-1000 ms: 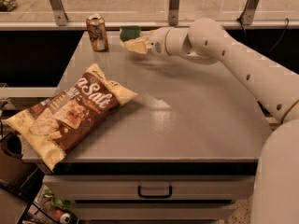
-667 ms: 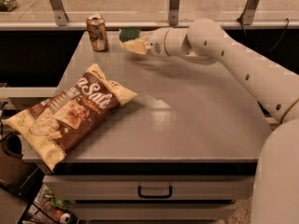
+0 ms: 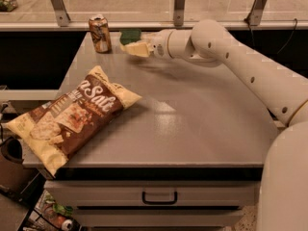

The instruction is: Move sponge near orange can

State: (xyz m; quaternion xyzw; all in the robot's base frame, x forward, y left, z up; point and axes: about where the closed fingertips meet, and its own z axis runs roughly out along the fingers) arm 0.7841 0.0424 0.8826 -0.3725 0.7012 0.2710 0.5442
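The orange can (image 3: 100,33) stands upright at the table's far left edge. The sponge (image 3: 130,34) shows as a dark green patch just right of the can, at the far edge. My gripper (image 3: 136,48) is at the end of the white arm (image 3: 226,57) that reaches in from the right. It sits right in front of the sponge and overlaps its lower edge. I cannot tell whether the sponge rests on the table or is held.
A large brown-and-cream snack bag (image 3: 72,114) lies on the left front of the grey table (image 3: 192,129). A window rail with metal posts (image 3: 179,4) runs behind the table's far edge. A drawer handle (image 3: 160,197) is below the front edge.
The gripper and the sponge have shifted slightly left, toward the can. The can and the bag have not moved.
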